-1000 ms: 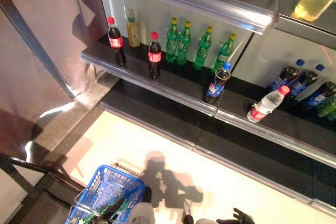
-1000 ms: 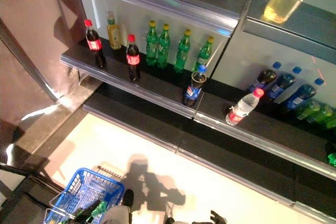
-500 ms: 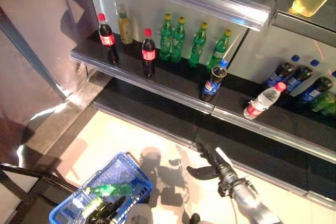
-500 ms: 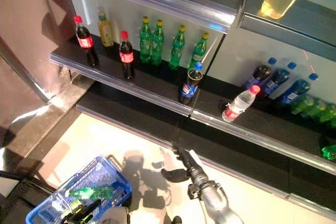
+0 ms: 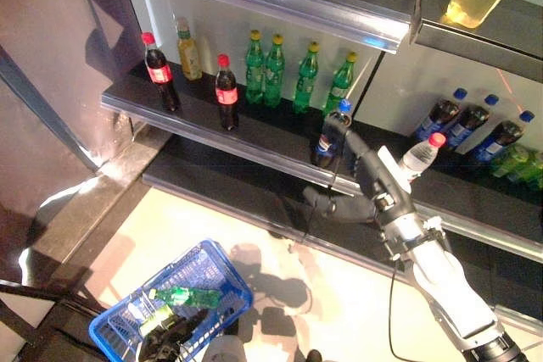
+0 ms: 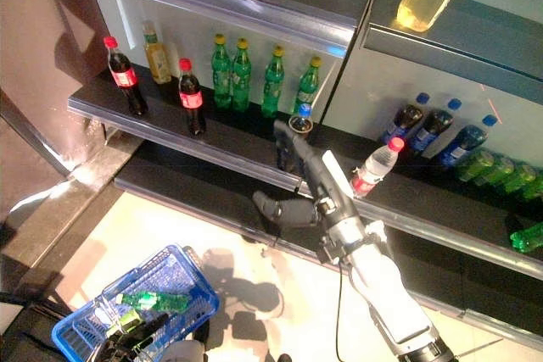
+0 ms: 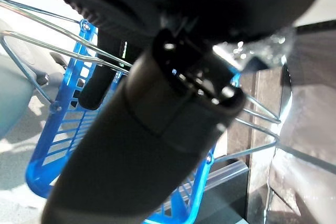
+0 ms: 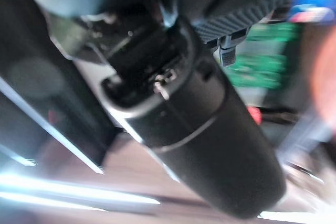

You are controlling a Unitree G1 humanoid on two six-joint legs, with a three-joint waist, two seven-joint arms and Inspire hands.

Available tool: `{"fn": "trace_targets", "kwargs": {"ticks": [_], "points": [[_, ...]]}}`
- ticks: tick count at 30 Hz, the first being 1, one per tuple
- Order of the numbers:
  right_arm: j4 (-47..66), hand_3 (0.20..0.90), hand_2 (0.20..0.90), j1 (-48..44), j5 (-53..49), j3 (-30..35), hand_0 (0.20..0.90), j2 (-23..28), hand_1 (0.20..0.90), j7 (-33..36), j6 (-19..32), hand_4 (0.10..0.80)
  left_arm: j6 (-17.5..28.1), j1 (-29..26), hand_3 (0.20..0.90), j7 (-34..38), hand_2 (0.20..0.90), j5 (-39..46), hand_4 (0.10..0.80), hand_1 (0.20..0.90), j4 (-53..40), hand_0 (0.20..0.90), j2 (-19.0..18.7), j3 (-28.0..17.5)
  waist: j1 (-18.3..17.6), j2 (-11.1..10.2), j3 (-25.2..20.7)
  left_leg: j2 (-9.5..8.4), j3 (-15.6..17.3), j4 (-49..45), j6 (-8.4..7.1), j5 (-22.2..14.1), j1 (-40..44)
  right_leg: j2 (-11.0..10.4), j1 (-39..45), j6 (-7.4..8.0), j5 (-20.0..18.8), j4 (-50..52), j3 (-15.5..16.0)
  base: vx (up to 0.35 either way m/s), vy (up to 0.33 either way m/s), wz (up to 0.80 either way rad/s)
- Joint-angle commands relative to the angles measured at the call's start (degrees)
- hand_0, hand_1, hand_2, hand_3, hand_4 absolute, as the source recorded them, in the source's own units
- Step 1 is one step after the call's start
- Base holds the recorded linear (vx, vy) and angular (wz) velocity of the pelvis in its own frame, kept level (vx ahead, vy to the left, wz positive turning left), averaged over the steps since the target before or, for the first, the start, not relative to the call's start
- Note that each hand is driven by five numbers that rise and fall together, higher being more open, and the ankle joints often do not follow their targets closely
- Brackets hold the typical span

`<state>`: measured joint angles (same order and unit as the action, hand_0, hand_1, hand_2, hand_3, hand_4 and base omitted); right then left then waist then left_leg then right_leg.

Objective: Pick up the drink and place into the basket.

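Straight dark fingers (image 5: 346,135) by glossy bottle (image 5: 327,135)

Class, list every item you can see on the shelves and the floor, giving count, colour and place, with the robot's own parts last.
Red-capped cola bottles: two, dark, shelf's left end.
Pale yellow-drink bottle: one, behind them.
Green bottles with yellow caps: four, shelf's back row.
Blue-capped cola bottle: one, dark, shelf's front edge, at the right hand.
Clear bottle with red cap: one, upright, right section.
Blue-capped dark bottles: three, right section, at the back.
Blue wire-handled basket: one, lower left; a green bottle lies inside.
Right hand: open.
Left hand: on the basket.
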<state>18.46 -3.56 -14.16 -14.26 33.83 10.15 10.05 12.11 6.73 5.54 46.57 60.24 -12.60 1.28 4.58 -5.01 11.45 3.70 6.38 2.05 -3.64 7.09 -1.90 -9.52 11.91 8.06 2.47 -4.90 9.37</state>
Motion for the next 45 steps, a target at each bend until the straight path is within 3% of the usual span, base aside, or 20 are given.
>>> {"fn": "trace_targets", "kwargs": {"ticks": [1, 11, 19, 26, 36, 45], "points": [[3.64, 0.9, 0.9, -4.32, -0.24, 4.22, 0.9, -0.39, 0.9, 11.56, 3.79, 0.8, 4.7, -0.51, 0.2, -4.48, 0.3, -0.92, 0.1, 0.3, -1.35, 0.3, 1.9, 2.65, 1.28, 1.24, -4.57, 4.33, -3.71, -4.9, -2.69, -4.22, -0.78, -0.59, -1.25, -0.88, -0.06, 4.67, 0.72, 0.051, 0.037, 0.08], [-0.78, 0.9, 0.9, -4.23, 10.34, 4.33, 0.9, -5.28, 0.9, 38.71, 2.23, 0.8, 5.12, 0.92, 0.2, -3.92, 0.3, -0.95, 0.1, 0.3, -2.37, 0.3, 2.94, 5.99, 2.67, 2.9, -0.19, 3.03, -6.31, -11.82, -2.66, -5.54, -5.47, -1.58, -3.41, -1.41, 1.62, 10.07, 2.43, 0.022, 0.04, 0.14], [-2.69, 0.9, 0.9, -4.27, 7.65, 4.03, 0.9, -4.51, 0.9, 38.49, -1.74, 0.8, 4.81, 1.86, 0.2, -4.56, 0.3, -0.72, 0.1, 0.3, -2.52, 0.3, 2.08, 5.43, 3.46, 3.59, 1.41, 2.0, -7.32, -13.39, -2.76, -5.4, -7.34, -2.27, -4.15, -1.33, 1.69, 10.91, 3.31, 0.05, 0.027, 0.07], [-5.65, 0.9, 0.9, -6.27, 5.3, 2.57, 0.9, -5.34, 0.9, 41.91, -0.55, 0.8, 6.2, -0.33, 0.2, -6.05, 0.3, 0.39, 0.1, 0.3, -6.41, 0.3, 1.58, 7.87, 3.49, 4.6, 6.24, 1.16, -8.35, -16.84, -2.98, -5.29, -11.61, -2.51, -7.6, -2.1, 2.59, 14.53, 3.79, -0.035, 0.014, 0.09], [-10.58, 0.9, 0.9, -18.93, 6.0, 3.28, 0.9, -6.83, 0.9, 50.03, -0.21, 0.8, 7.88, -5.89, 0.2, -5.77, 0.3, 4.75, 0.1, 0.3, -11.57, 0.3, -0.57, 12.91, 2.94, 7.32, 16.67, -0.15, -9.4, -21.66, -2.15, -5.48, -18.52, -3.77, -16.95, -3.32, 2.62, 21.18, 3.04, -0.092, 0.044, 0.01], [-14.23, 0.9, 0.9, -26.32, 2.77, 5.07, 0.9, -6.68, 0.9, 52.15, 1.55, 0.8, 8.27, -7.97, 0.2, -5.18, 0.3, 6.21, 0.1, 0.3, -13.18, 0.3, -1.49, 13.09, 3.11, 7.52, 18.34, -0.78, -9.37, -22.54, -0.8, -5.48, -23.65, -3.66, -23.98, -3.29, 1.12, 21.94, 1.77, -0.014, 0.007, -0.01]]}}
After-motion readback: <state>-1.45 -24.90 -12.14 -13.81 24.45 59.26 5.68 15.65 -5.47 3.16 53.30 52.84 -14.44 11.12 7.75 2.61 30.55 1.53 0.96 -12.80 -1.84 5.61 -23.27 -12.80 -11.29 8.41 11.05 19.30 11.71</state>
